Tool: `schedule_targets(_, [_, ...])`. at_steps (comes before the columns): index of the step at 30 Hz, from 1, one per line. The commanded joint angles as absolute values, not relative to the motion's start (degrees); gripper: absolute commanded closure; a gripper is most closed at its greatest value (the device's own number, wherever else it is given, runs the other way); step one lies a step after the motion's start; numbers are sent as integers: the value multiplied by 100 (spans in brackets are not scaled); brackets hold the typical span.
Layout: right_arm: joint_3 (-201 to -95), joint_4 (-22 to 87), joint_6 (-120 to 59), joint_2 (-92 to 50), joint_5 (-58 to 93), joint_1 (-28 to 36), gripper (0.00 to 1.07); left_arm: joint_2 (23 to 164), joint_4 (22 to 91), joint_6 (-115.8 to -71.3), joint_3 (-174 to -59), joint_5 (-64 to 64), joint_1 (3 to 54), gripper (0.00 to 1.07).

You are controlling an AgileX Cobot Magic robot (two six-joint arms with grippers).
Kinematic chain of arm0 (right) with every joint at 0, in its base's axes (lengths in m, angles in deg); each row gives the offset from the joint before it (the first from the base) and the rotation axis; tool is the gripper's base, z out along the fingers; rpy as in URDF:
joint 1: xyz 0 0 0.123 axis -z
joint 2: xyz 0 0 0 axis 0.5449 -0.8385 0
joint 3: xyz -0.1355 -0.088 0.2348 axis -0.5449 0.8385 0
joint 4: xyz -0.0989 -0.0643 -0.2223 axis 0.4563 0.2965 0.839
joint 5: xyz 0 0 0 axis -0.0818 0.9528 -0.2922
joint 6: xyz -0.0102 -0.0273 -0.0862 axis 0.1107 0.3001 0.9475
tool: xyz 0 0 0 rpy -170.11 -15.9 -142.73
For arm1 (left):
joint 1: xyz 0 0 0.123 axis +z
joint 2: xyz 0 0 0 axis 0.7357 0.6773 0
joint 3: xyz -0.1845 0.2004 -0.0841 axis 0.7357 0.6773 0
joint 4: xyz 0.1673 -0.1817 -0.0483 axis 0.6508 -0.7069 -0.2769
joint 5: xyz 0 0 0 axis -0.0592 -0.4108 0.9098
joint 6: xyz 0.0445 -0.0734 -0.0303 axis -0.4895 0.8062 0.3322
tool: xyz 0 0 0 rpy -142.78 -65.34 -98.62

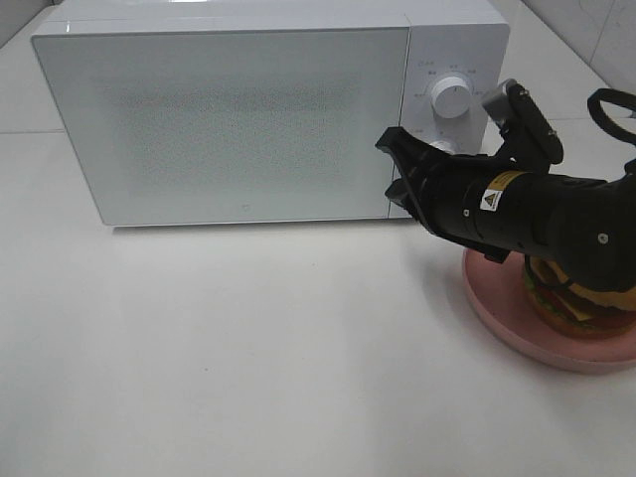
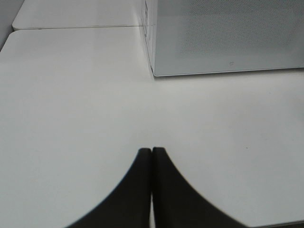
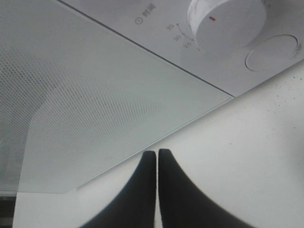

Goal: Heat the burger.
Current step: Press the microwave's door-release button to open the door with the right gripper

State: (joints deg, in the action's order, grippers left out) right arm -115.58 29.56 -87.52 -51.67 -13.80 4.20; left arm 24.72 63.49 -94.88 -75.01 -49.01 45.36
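White microwave [image 1: 238, 119] sits at the back of the white table [image 1: 248, 348], door [image 1: 229, 124] shut flat, control panel on its right side w/ a round dial [image 3: 230, 21] and a round button [image 3: 270, 53] below it.

The burger [image 1: 571, 303] is on a pink plate [image 1: 492, 303] at the right edge of the table, in front of and to the right of the microwave, not inside it. Only the lower layers show: cheese, patty, lettuce. Its top is hidden under the right arm [image 1: 537, 214], which stretches over it toward the oven.

Right gripper [image 3: 156, 153]: both black fingers pressed together, nothing btw them. It points at the microwave front, near the lower right corner of the door, just left of the control panel and below the dial. Can't tell if the tips touch the door.

Left gripper [image 2: 151, 151]: fingers also pressed tight together, empty, hanging over bare table. The microwave's front left corner lies ahead of it, well apart. This arm doesn't show in the high view.
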Motion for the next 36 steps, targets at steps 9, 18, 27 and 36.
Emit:
schedule_targets(9, [-11592,2968,-10035,-5689,-1930,408,107,2357,6332,-9459,-7490,-4838,4559,106])
schedule_targets(18, [-11615,2635,-10619,-5975,-2182,408,107,2357,6332,-9459,-7490,-4838,4559,106])
schedule_targets(27, [-11787,2314,-10637,-5981,-2216,408,107,2357,6332,-9459,-7490,-4838,4559,106])
schedule_targets(36, [-12079,1804,-10637,-5987,-1723,408,107,2357,6332,-9459,-7490,-4838,4559,106])
